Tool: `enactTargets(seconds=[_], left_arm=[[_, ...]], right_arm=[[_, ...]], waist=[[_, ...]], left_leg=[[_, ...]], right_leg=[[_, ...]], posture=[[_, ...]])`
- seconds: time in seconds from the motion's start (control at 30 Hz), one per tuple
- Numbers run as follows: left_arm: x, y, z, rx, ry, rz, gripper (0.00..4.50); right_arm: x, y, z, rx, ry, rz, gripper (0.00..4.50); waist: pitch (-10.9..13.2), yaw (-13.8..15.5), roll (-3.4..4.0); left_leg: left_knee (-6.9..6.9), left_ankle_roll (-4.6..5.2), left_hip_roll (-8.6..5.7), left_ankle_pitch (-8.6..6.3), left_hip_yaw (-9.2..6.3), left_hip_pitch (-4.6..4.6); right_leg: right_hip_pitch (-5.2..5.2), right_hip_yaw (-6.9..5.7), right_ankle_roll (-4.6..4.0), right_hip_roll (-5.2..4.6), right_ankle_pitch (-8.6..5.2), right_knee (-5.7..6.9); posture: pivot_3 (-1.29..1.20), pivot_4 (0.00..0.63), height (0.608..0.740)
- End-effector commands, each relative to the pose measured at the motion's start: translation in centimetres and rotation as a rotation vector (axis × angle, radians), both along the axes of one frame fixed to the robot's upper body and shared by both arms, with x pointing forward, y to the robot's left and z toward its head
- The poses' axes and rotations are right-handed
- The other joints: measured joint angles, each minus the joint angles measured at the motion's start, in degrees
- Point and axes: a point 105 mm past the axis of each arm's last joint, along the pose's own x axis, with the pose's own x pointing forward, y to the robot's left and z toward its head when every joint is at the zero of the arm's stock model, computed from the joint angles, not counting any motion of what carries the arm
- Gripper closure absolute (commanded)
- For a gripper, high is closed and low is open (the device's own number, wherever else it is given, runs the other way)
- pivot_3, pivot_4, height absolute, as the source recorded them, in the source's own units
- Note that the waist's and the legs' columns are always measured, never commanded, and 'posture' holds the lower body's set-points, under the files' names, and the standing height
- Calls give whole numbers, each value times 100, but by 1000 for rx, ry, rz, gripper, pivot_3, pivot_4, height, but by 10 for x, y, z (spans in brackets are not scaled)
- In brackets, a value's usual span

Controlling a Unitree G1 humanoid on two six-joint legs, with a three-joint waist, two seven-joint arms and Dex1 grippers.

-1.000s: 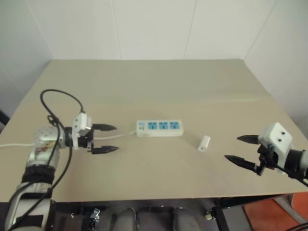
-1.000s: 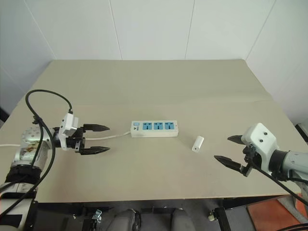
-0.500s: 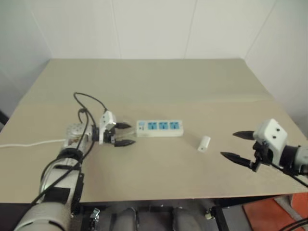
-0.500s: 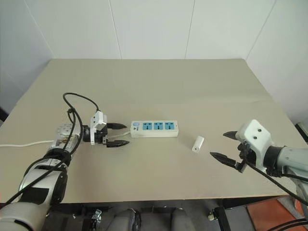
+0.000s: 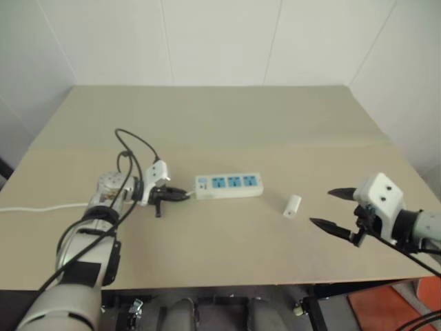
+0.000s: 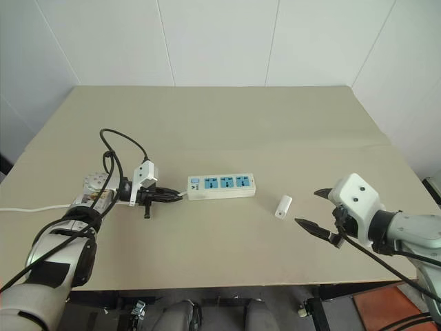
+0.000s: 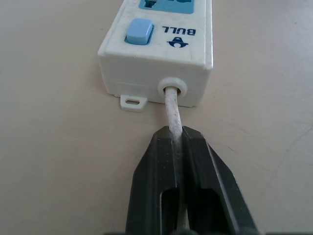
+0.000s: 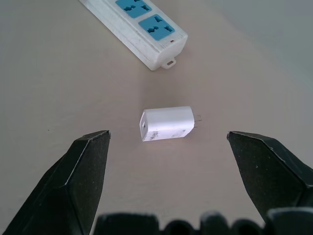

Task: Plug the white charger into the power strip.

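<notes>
The power strip (image 5: 229,185) lies flat at the middle of the table, blue sockets facing up. Its thin white cord (image 7: 172,113) leaves the switch end, and my left gripper (image 5: 180,195) is shut on that cord just beside the strip (image 7: 161,58). The white charger (image 5: 292,205) lies on its side to the right of the strip, prongs showing in the right wrist view (image 8: 167,123). My right gripper (image 5: 332,211) hovers open a short way right of the charger, fingers wide apart and pointing toward it.
The beige table (image 5: 227,124) stretches far back to white walls. The strip's cord (image 5: 41,205) runs off the table's left edge. A black cable (image 5: 131,141) loops above my left wrist.
My left gripper slid right up to the strip's switch end and shut on its cord. My right gripper crept slightly left toward the charger, still open.
</notes>
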Motion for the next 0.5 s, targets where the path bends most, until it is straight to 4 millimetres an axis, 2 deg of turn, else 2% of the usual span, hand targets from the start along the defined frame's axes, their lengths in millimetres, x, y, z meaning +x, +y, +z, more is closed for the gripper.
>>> enactTargets(seconds=[0.03, 0.13, 0.2, 0.4, 0.5], left_arm=[[-1, -8, 7, -64, 12, -7, 4468], [-8, -13, 15, -83, 7, 3, 4468], [-19, -16, 17, -48, -25, 20, 4468], [-56, -28, 19, 2, 40, 78, 4468], [-57, -29, 19, -6, 58, 127, 4468]], right_arm=[[1, 3, 5, -21, -45, 8, 0], [1, 4, 2, -22, -44, 6, 0], [1, 3, -1, -32, -38, 2, 0], [3, 3, -8, -58, -35, 5, 0], [5, 4, -9, -59, -35, 11, 0]], waist=[[0, 2, 0], [0, 2, 0], [0, 2, 1], [0, 30, 2], [0, 47, 2]], left_leg=[[0, 0, 0, 0, 0, 0], [-1, 0, 2, 0, -16, -5], [-2, 0, 5, 0, -40, -10], [-2, 1, 4, -1, -48, -6], [1, 0, 2, 0, -47, 4]], right_leg=[[0, 0, 0, 0, 0, 0], [-3, 1, 0, -1, 0, 0], [-6, 2, 0, -3, 0, 0], [-2, 2, 2, -13, -1, 1], [7, 2, 2, -13, -2, 2]], posture=[[0, 150, 740], [0, 150, 740], [0, 150, 740], [0, 150, 740], [0, 150, 740]])
